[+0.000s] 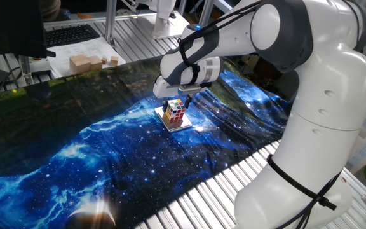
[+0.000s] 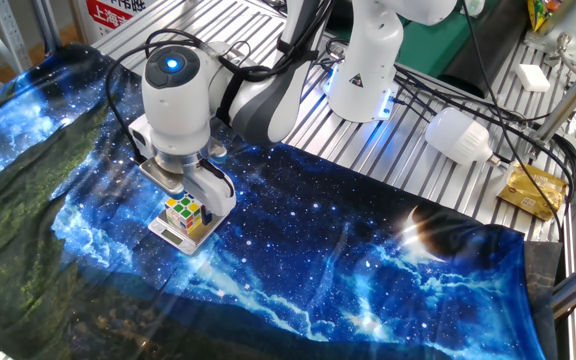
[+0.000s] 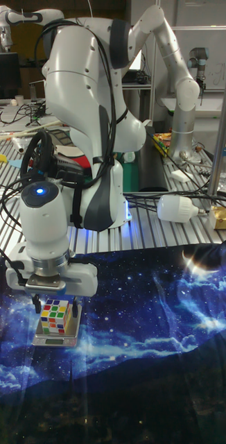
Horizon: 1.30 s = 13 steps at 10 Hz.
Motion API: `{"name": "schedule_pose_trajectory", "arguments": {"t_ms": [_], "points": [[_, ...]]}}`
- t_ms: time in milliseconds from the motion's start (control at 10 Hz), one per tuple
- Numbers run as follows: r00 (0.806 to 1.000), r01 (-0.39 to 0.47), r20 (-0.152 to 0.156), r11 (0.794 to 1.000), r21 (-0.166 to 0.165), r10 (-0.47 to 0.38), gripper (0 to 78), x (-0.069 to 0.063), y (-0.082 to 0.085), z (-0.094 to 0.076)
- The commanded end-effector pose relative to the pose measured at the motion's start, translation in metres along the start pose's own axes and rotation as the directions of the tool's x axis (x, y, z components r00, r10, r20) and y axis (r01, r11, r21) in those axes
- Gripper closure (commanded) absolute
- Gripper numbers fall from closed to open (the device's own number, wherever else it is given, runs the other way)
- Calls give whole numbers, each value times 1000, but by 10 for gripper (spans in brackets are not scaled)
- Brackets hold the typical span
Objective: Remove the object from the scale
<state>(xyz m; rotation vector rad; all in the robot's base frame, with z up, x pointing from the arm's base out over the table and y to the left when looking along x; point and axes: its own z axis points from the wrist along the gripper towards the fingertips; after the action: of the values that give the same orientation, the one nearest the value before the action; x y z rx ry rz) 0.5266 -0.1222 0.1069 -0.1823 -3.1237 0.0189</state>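
While the pincer (image 3: 55, 313) straddles the puzzle cube (image 3: 55, 316) on the scale (image 3: 56, 340), seemingly not yet clamped, flat opposite faces suit this light, rigid, slick plastic

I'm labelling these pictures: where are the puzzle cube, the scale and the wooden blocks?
puzzle cube (image 3: 54, 315), tall fixed view, on its front face.
scale (image 3: 55, 340), tall fixed view, on its front edge.
wooden blocks (image 1: 81, 64), one fixed view, on the biggest block.
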Motion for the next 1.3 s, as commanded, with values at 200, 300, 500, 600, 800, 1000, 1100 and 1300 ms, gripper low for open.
{"name": "schedule_pose_trajectory", "arguments": {"t_ms": [200,300,500,600,800,1000,1100,1300], "points": [[1000,0,3,1000,0,0,763,-1,0,-1],[1000,0,3,1000,0,0,763,-1,0,-1],[1000,0,3,1000,0,0,763,-1,0,-1],[1000,0,3,1000,0,0,763,-1,0,-1],[1000,0,3,1000,0,0,763,-1,0,-1],[1000,0,3,1000,0,0,763,-1,0,-1],[1000,0,3,1000,0,0,763,-1,0,-1],[998,-56,-17,998,12,56,763,9,10,-25]]}}
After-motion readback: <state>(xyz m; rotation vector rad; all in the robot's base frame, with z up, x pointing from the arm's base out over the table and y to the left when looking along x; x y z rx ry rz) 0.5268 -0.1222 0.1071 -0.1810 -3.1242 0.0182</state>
